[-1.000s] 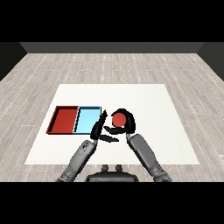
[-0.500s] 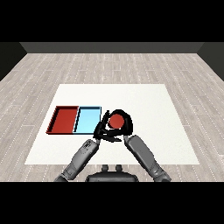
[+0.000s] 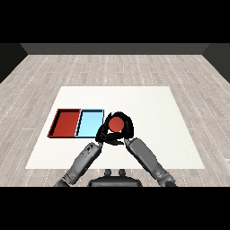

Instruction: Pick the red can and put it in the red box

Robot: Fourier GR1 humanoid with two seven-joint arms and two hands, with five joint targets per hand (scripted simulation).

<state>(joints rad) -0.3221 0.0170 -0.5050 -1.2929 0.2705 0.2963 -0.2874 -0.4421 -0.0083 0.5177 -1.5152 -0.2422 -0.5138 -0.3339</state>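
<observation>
The right hand (image 3: 126, 127) is curled around the red can (image 3: 117, 123), just right of the light blue tray (image 3: 90, 122); carrying it well means clearing that tray before lowering into the red tray (image 3: 65, 122).

The red can (image 3: 117, 123) is standing upright, its round top facing up, with the right hand (image 3: 126, 127) curling round it. The red tray (image 3: 66, 123) is lying flat and open, well to the left of that hand.
</observation>
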